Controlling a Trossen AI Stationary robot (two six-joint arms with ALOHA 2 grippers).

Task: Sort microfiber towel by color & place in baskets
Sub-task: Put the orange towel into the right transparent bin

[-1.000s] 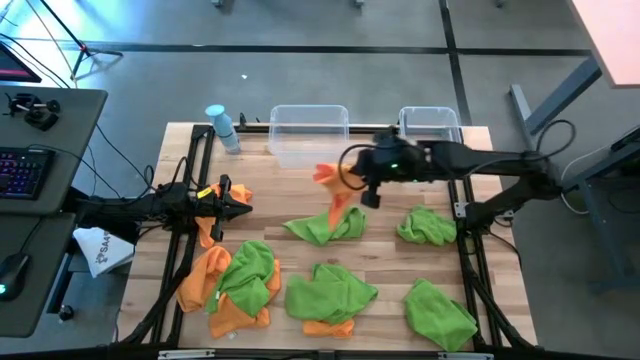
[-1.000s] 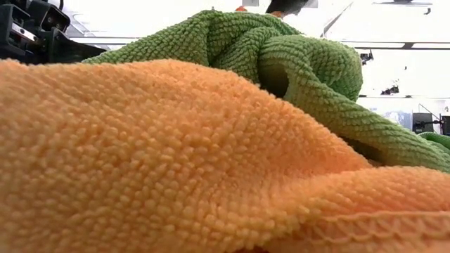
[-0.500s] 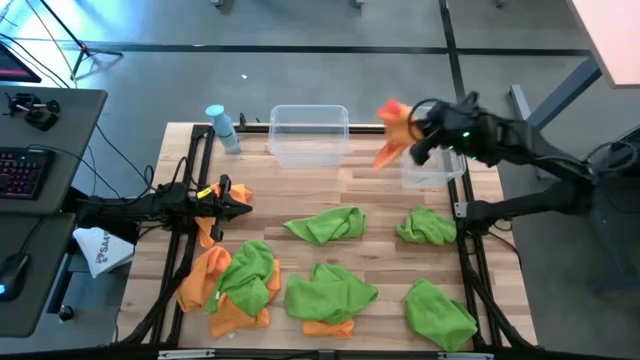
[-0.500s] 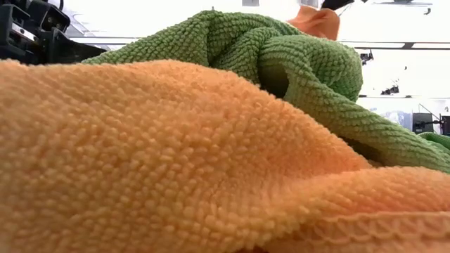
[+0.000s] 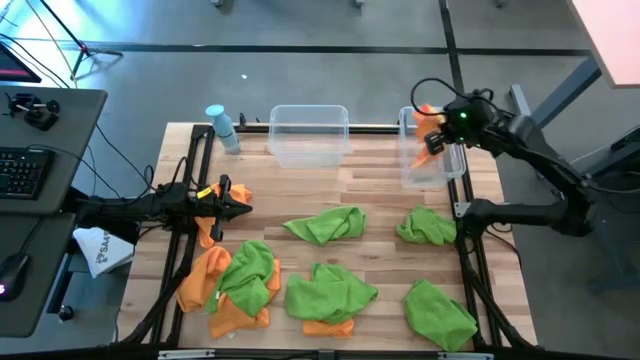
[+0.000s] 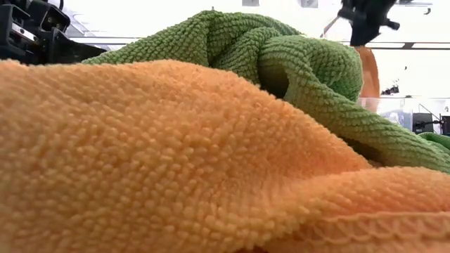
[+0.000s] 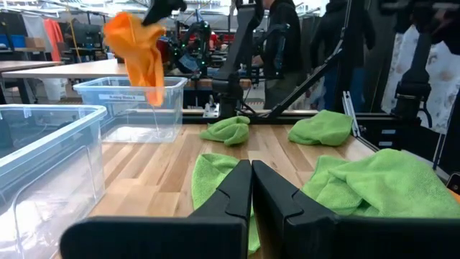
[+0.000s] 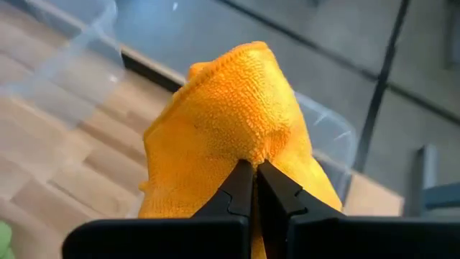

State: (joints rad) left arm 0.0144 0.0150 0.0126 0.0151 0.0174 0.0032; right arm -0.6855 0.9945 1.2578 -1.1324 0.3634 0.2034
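Observation:
My right gripper (image 8: pixel 255 173) is shut on an orange towel (image 8: pixel 230 137), high over the narrower clear basket (image 5: pixel 432 165) at the table's far right. Seen from the left wrist, that towel (image 7: pixel 136 54) hangs over this basket (image 7: pixel 129 108). The wider basket (image 5: pixel 309 135) stands to its left, at the far middle. My left gripper (image 7: pixel 251 176) is shut, low over the table's left side (image 5: pixel 245 205), above an orange towel (image 5: pixel 208 228). Several green towels (image 5: pixel 325 225) and orange towels (image 5: pixel 200 280) lie crumpled on the table. My right gripper pinches a bunched fold of the orange towel (image 8: pixel 248 147) between its two fingers, coming from above. The towel is lifted clear and hangs slack below the fingers (image 6: pixel 367 70). Its lower end (image 7: pixel 154 97) reaches about the narrower basket's rim; whether inside, I cannot tell.
A light-blue bottle (image 5: pixel 222 128) stands at the far left corner. Green towels lie at the right (image 5: pixel 425 225), near middle (image 5: pixel 330 293) and near right (image 5: pixel 440 312). A green and orange heap (image 5: pixel 240 280) fills the near left. A desk with a keyboard (image 5: pixel 20 170) is left of the table.
My right gripper has carried the orange towel from the table's middle toward the far right edge, ending over the narrower basket. The towel came clear of the green towel below it and swung as it went. The left arm kept still.

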